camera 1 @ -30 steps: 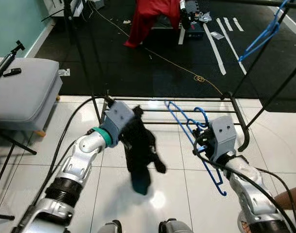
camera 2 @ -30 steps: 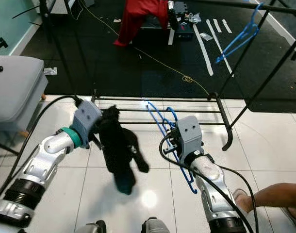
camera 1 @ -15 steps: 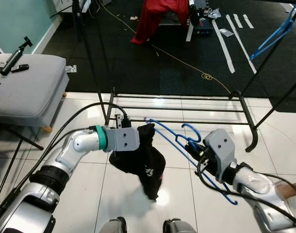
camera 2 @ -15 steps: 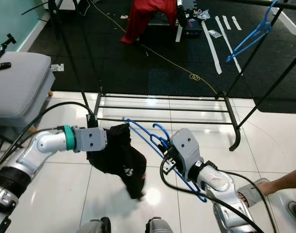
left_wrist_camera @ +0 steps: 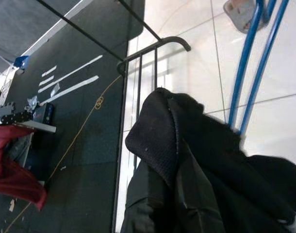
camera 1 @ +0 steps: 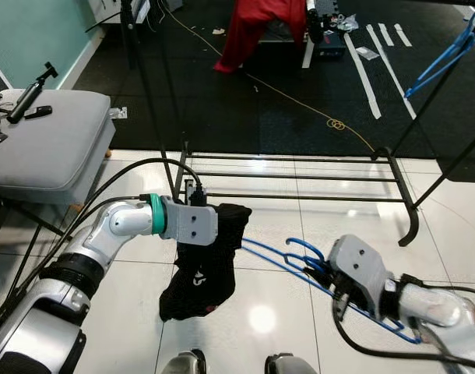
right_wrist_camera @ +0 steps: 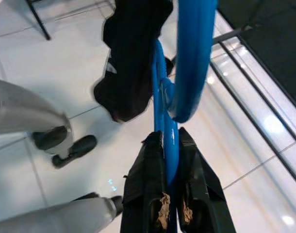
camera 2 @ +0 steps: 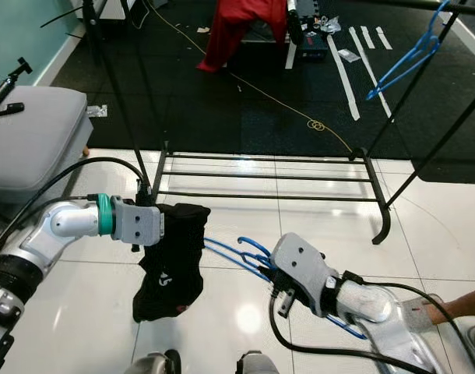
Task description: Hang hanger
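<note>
A blue plastic hanger (camera 1: 275, 258) lies almost flat above the white tile floor, its hook near my right wrist. My right gripper (camera 1: 328, 271) is shut on it; the right wrist view has both black fingers (right_wrist_camera: 147, 167) clamped on the blue bar (right_wrist_camera: 166, 121). The hanger's far end is beside a black garment (camera 1: 197, 269). That garment hangs limp from my left gripper (camera 1: 220, 224), which is shut on its top edge; the fingers are buried in the cloth (left_wrist_camera: 187, 160). Behind stands a black clothes rack (camera 1: 300, 176) with another blue hanger (camera 1: 446, 53) on it at the upper right.
A grey padded bench (camera 1: 43, 144) with a small tripod on it stands at the left. A red cloth (camera 1: 257, 27) and a yellow cable (camera 1: 300, 97) lie on the dark carpet beyond the rack. A person's foot (camera 2: 455, 305) is at the lower right.
My right gripper has dropped lower and tipped the hanger flatter, its end now at the garment. The garment has swung to hang straight down from my left gripper.
</note>
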